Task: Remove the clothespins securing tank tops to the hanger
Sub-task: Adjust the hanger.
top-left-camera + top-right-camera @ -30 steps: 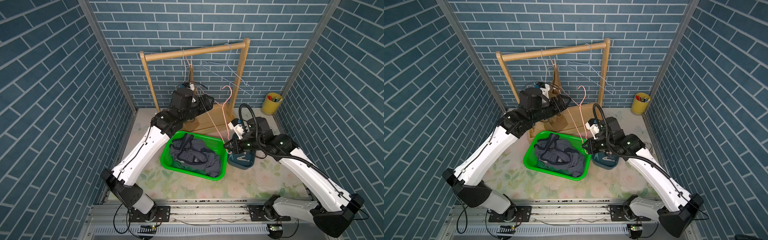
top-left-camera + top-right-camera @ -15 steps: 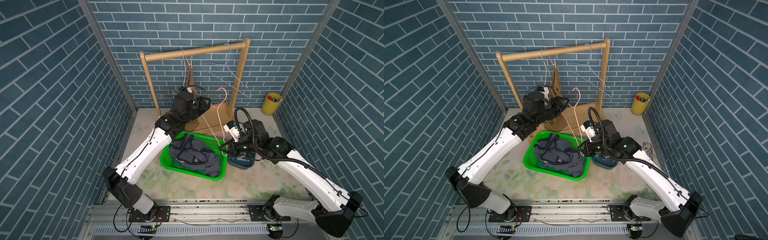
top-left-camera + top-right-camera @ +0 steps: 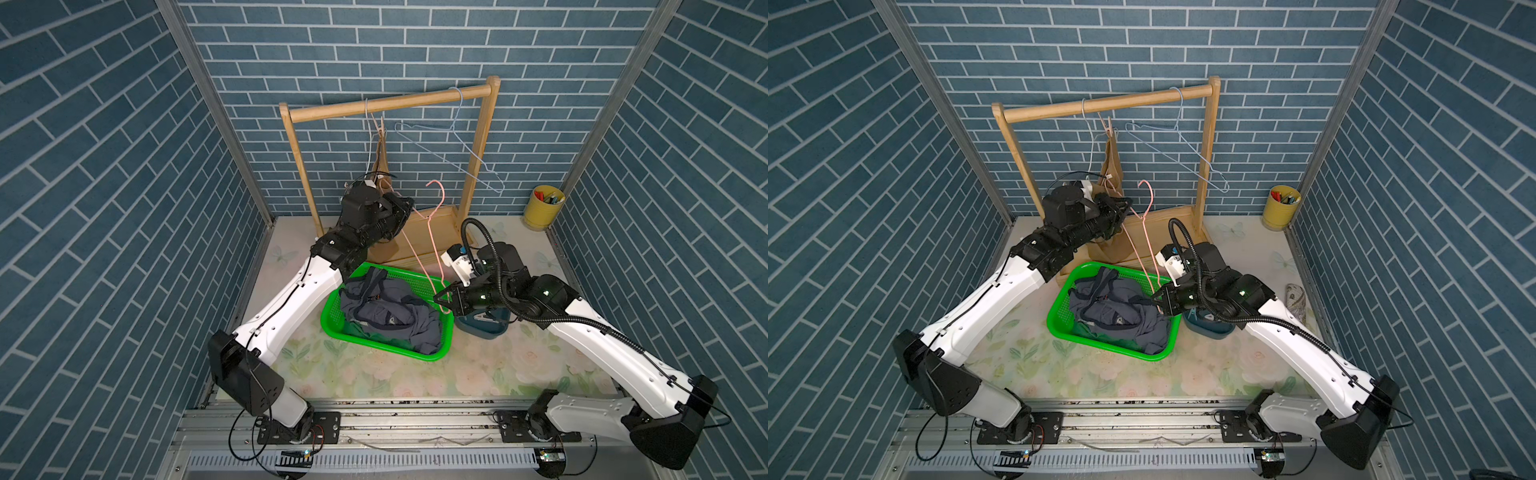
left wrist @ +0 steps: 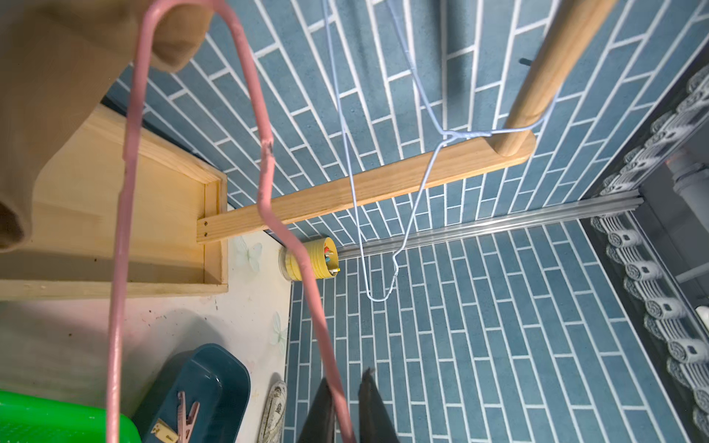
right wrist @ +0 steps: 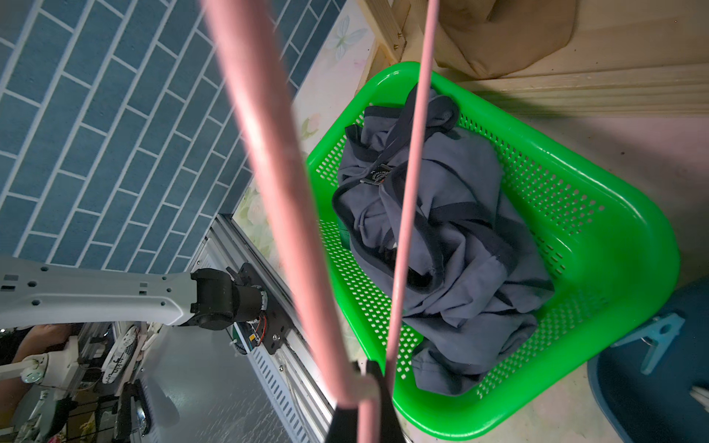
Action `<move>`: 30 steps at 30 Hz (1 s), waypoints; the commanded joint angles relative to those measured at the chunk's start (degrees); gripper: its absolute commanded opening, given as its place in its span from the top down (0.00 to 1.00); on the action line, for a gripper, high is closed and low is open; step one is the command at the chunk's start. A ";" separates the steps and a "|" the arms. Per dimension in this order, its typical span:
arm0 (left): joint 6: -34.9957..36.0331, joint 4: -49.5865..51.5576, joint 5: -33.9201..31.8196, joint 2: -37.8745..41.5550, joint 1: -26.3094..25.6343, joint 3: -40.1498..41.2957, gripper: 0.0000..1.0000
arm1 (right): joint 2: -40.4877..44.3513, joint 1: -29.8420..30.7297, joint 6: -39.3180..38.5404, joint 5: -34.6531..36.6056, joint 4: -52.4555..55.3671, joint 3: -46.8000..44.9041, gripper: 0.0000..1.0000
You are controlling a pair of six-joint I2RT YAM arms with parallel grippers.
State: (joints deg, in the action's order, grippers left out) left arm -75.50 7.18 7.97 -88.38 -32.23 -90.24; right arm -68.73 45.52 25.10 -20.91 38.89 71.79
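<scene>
The left gripper and right gripper each clamp the pink hanger above the green basket holding the grey-blue tank top, with clothespins in the teal tub just beside it

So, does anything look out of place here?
Yes. The pink hanger is off the wooden rail. It is held slanted between the left claw and the right claw, with its lower end over the green basket.

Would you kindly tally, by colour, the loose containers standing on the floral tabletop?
Green perforated plastic basket: 1
Dark teal plastic bin: 1
Yellow round cup: 1
Total: 3
</scene>
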 commanded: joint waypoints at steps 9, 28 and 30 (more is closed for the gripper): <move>-6.52 -2.86 -3.30 0.14 1.78 0.52 1.00 | 18.56 6.24 -4.81 16.93 -12.94 -17.77 0.44; -24.28 -17.43 -4.36 2.24 1.60 12.12 1.00 | 27.70 6.47 -11.24 27.52 -45.13 -39.18 0.39; -25.80 -19.51 -3.94 2.43 1.64 13.31 1.00 | 27.63 6.17 -11.22 27.00 -44.55 -38.86 0.41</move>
State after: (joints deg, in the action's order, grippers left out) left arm -98.19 -7.11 4.10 -88.31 -30.63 -78.04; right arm -41.08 52.01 15.99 4.36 -1.61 33.15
